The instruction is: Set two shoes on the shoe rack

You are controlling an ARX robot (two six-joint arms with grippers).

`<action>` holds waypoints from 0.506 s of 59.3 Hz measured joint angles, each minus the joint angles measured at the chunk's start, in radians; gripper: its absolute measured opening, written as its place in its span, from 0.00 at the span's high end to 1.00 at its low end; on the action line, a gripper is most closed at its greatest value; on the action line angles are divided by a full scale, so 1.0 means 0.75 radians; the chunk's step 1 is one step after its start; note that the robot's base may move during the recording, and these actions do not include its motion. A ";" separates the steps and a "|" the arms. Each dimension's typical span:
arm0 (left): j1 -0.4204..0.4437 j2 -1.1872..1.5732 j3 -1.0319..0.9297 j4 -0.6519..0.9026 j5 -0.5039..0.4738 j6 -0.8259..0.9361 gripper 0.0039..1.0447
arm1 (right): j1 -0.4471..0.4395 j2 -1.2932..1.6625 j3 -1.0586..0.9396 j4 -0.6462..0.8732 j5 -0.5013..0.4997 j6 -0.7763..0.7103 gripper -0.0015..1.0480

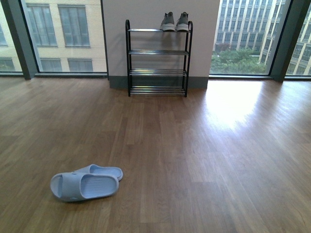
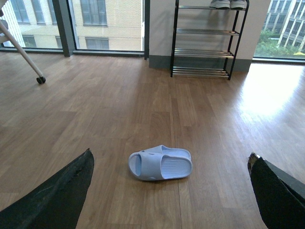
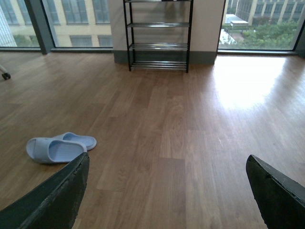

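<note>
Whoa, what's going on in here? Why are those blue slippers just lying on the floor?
A robot is tidying shoes onto the shoe rack across the room. The grey sneakers already sit on its top shelf. The blue slippers lie close together on the wooden floor, far from the rack, and nothing is touching them. The left pincer and the right pincer are both open and empty.
</note>
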 joint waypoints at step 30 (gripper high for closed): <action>0.000 0.000 0.000 0.000 0.000 0.000 0.09 | 0.000 0.000 0.000 0.000 -0.001 0.000 0.09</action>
